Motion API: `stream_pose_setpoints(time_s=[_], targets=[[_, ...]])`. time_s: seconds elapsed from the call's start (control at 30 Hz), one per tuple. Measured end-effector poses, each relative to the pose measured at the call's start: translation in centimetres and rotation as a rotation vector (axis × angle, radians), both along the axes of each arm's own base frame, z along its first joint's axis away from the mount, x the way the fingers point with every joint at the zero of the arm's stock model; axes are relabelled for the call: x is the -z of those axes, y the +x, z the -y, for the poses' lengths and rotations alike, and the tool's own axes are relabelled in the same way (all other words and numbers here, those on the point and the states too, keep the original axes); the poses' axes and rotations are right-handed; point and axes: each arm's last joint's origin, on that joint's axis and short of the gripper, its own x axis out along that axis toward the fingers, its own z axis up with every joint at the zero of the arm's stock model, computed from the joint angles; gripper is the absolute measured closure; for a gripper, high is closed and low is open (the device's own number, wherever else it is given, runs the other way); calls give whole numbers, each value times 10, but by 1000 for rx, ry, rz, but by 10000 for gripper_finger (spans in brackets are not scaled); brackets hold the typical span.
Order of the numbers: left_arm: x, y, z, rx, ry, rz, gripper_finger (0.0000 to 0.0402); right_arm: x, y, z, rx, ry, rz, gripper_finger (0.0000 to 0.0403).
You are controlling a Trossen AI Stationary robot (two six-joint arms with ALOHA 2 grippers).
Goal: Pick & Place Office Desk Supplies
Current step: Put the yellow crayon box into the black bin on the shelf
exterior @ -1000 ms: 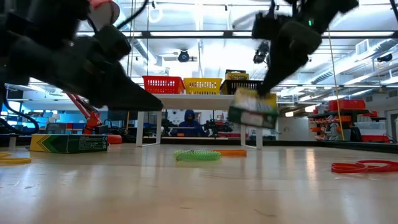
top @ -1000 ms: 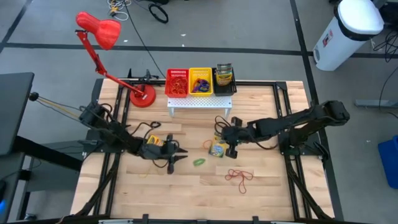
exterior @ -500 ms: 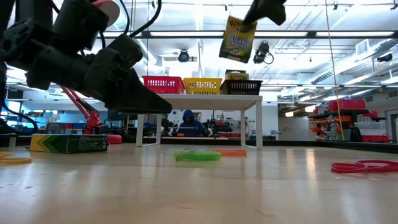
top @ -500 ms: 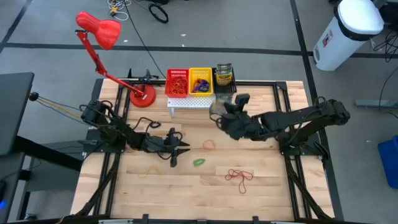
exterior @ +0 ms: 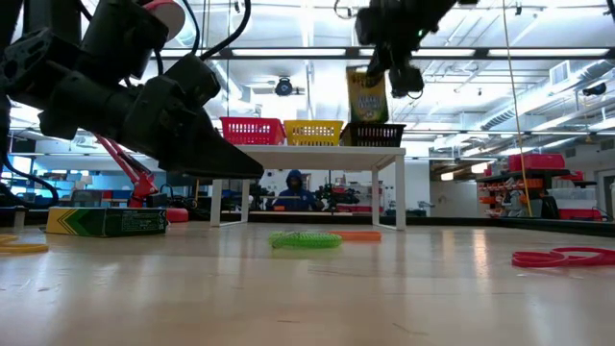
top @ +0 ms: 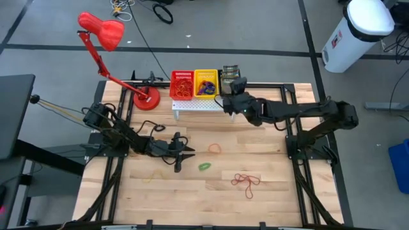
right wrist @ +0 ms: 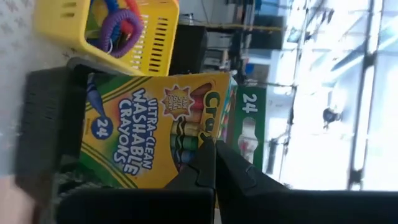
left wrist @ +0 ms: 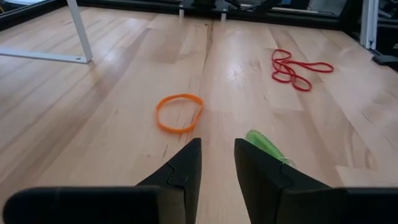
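My right gripper is shut on a yellow-and-green crayon box, held high over the black basket on the white rack. Another crayon box stands in that basket. My left gripper hovers low over the table with its fingers apart and nothing between them. Just beyond it lie an orange rubber band and a green one. Red bands lie farther right. A second crayon box lies flat on the table by the left arm. My right gripper pinches the box between its two fingers at the end bearing the brand logo. The box hangs upright below the gripper, lifted clear above the black basket. The fingers themselves cover the exact place of contact.
A red basket and a yellow basket, both holding rubber bands, sit on the rack beside the black one. The red desk lamp stands at the far left. A yellow band lies near the left arm.
My right gripper has lifted the crayon box from just above the table's middle and carried it up and toward the far edge, over the black basket. Its wrist has rolled, so the box went from tilted to upright. My left gripper has swung slightly toward the right.
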Motion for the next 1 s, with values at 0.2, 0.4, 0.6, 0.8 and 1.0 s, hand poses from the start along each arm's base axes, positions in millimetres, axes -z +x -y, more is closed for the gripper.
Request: stream_pose_setpoints(time_s=[0.2,0.4,0.6,0.8,1.0], targets=[[0,0,0,-1,1,-3,299,15,-1,21,-25,-80,-36,403],[0,0,0,-2,10,-4,299,22,-10,32,-31,-41,-7,403],[0,0,-1,-17,18,-3,299,30,-13,35,-51,-15,-3,403],[0,0,-1,-21,19,-2,299,31,-13,34,-57,7,26,398],[0,0,-1,-20,18,-2,299,36,-15,34,-53,40,8,397]])
